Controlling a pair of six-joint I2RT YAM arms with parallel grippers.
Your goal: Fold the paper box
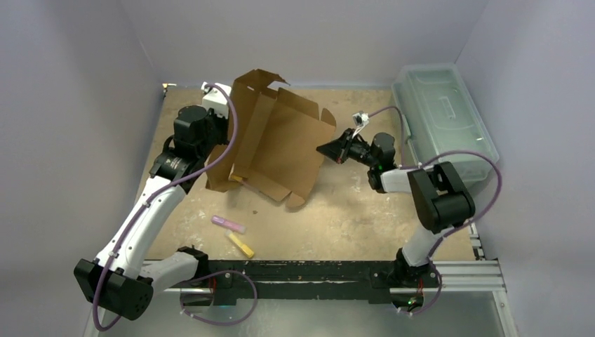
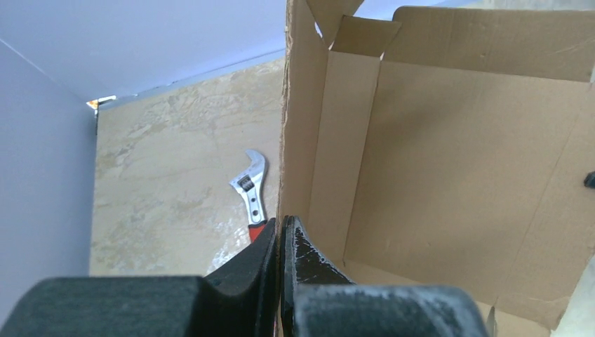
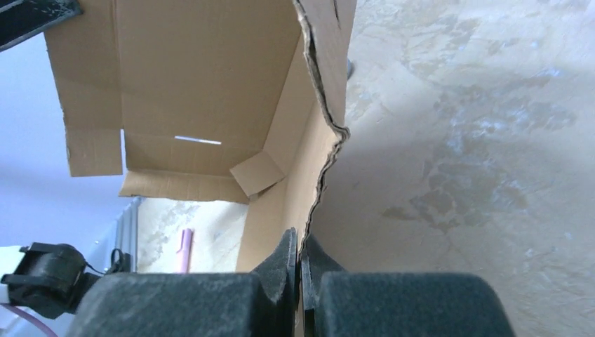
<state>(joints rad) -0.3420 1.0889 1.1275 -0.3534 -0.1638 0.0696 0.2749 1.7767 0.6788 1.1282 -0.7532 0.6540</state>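
Observation:
The brown cardboard paper box (image 1: pixel 277 144) is lifted and tilted above the table's middle, its flaps partly raised. My left gripper (image 1: pixel 226 125) is shut on the box's left wall; the left wrist view shows the cardboard edge (image 2: pixel 295 140) pinched between the fingers (image 2: pixel 281 242). My right gripper (image 1: pixel 324 149) is shut on the box's right edge; the right wrist view shows the wavy cardboard edge (image 3: pixel 326 140) running into the closed fingers (image 3: pixel 299 256). The box's inside (image 3: pixel 203 77) faces that camera.
A translucent pale-green plastic bin (image 1: pixel 442 119) stands at the back right. A pink marker (image 1: pixel 229 224) and a yellow marker (image 1: pixel 241 245) lie near the front. An adjustable wrench with a red handle (image 2: pixel 251 193) lies on the table left of the box.

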